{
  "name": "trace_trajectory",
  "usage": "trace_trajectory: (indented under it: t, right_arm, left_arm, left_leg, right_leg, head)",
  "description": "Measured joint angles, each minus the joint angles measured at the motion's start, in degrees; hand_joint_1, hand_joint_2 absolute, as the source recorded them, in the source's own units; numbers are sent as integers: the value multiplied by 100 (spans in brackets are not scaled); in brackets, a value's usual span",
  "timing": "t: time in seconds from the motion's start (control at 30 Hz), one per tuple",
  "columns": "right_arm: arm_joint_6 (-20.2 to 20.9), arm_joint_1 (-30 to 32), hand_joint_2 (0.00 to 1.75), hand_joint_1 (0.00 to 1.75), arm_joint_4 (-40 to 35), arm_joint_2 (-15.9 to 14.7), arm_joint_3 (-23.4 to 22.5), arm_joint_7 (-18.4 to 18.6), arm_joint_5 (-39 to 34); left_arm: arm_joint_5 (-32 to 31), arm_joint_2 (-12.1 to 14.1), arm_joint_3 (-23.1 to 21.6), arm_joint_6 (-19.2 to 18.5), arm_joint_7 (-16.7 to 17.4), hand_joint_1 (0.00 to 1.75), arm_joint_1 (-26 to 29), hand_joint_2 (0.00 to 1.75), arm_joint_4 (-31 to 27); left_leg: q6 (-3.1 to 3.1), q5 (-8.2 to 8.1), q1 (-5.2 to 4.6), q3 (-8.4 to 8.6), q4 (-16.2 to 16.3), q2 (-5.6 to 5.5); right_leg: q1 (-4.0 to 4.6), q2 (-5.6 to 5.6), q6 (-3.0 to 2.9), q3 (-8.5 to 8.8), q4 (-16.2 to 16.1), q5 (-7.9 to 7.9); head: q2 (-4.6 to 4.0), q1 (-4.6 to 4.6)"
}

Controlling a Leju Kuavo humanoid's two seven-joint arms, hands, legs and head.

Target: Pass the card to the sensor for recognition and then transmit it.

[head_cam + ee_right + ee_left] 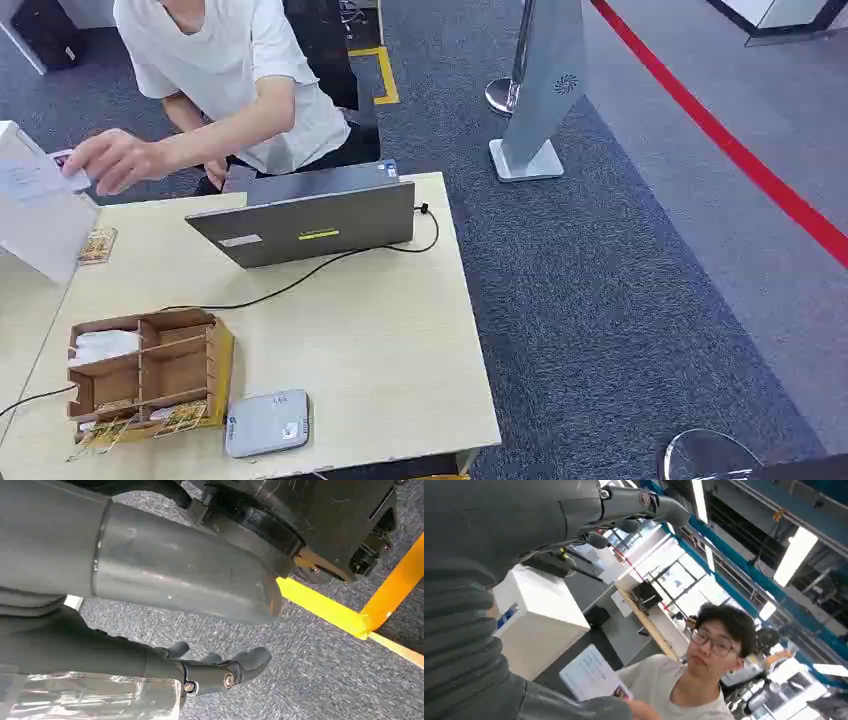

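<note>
While a person's hand (120,160) takes hold of a card (68,168) at the upper left of the head view, the handover looks close to done, with the sensor (267,423) lying idle at the table's (400,330) lower edge. The left hand (634,502), fingers loosely extended, seems to hold nothing. The right hand (220,667) hangs empty, fingers slightly curled, over carpet.

Matt wooden table (380,340), cardboard organiser (150,370), rough carpet (600,280).
</note>
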Motion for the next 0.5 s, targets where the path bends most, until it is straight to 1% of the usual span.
trace_trajectory:
  t: [0.5]
  right_arm:
    - [-85, -243, 0, 0, -4, -98, 428, 173, -120]
  left_arm:
    - [-1360, 988, -1965, -754, 1451, 0, -1175, 175, 527]
  left_leg:
    - [0, 0, 0, -2, 1, 1]
  right_leg:
    - [0, 2, 0, -2, 2, 1]
  head:
    - [0, -2]
